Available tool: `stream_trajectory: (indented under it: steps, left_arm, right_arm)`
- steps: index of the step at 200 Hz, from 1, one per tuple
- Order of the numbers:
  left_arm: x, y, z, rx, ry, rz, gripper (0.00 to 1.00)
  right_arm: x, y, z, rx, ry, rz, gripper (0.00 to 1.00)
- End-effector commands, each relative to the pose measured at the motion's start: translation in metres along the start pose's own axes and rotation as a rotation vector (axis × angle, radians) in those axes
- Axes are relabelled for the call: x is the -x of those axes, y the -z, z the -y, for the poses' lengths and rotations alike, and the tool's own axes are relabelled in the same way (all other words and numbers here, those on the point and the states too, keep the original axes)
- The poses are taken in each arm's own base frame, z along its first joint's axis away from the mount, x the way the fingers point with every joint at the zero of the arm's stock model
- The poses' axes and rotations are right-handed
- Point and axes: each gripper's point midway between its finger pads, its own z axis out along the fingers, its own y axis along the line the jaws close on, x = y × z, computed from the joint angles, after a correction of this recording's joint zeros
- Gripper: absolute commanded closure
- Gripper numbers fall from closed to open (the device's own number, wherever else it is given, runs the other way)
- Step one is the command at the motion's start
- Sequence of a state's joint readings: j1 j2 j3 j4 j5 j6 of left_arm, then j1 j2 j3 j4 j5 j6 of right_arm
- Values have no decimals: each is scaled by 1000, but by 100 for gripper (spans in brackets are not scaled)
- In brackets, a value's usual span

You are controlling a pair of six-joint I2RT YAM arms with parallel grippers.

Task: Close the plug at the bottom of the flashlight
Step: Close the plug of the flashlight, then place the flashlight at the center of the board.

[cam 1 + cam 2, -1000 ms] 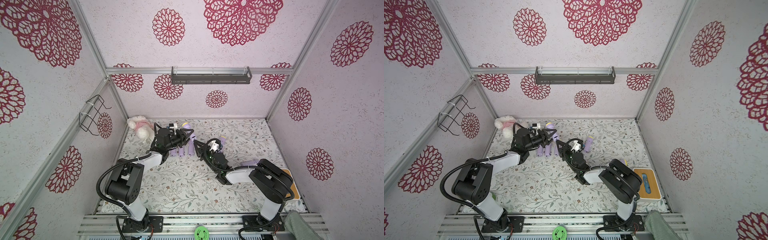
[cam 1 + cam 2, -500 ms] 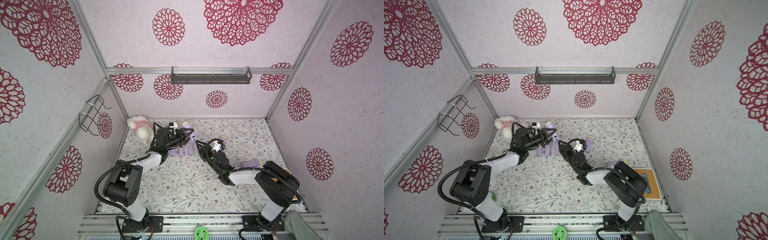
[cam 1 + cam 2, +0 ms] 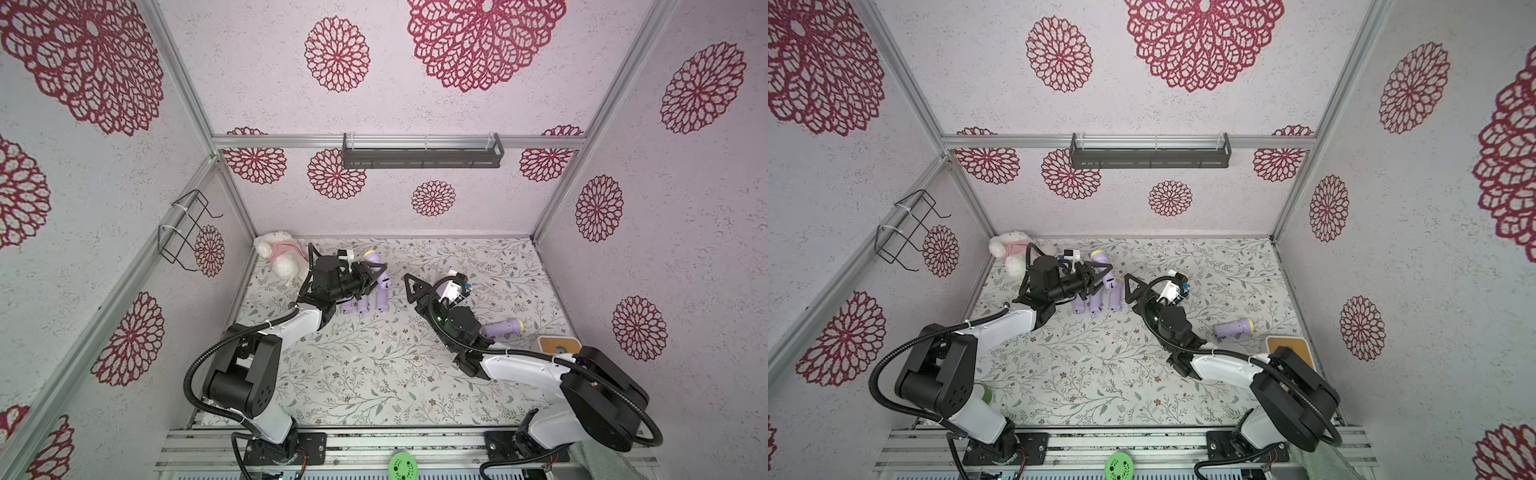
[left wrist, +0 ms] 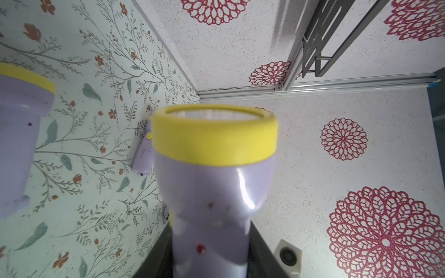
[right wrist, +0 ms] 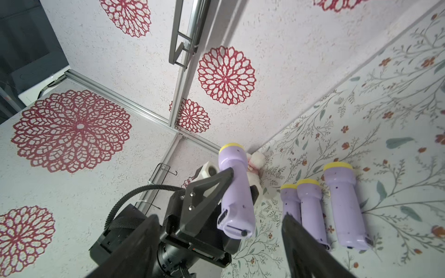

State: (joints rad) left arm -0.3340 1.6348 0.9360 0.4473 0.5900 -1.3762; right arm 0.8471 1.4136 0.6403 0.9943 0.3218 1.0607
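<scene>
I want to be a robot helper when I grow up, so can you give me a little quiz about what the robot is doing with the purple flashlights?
1. Pick one: what does the left claw hold?
A) a spoon
B) a purple flashlight with a yellow rim
C) nothing
2. True or false: the right claw is squeezed shut on that flashlight's bottom end.
3. Fill in: ___ more flashlights lie side by side on the table near the left claw.

Key
1. B.
2. False: its jaws stand open, gripping nothing.
3. Three.
</scene>
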Motion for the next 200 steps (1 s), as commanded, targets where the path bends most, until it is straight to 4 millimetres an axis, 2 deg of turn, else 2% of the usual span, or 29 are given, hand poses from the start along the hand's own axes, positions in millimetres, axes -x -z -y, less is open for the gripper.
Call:
stream_trajectory:
  steps: [1, 37, 93, 116, 150, 200]
  left_arm:
    - [6, 9, 29, -17, -96, 40, 100]
    - [1, 15, 37, 90, -241, 63, 100]
    - [-20, 19, 52, 189, -482, 89, 100]
    - [-21, 20, 52, 207, -522, 101, 100]
    - [-26, 18, 52, 289, -608, 94, 100]
    - [-38, 7, 42, 443, -718, 54, 100]
  right_arm:
    - [25, 12, -7, -22, 136, 85, 19]
    - [46, 27, -18, -23, 227, 144, 18]
    - [72, 52, -31, -35, 402, 212, 16]
    - [84, 67, -31, -62, 477, 240, 12]
    - [102, 93, -27, -121, 588, 265, 1]
    - [120, 128, -15, -202, 644, 272, 1]
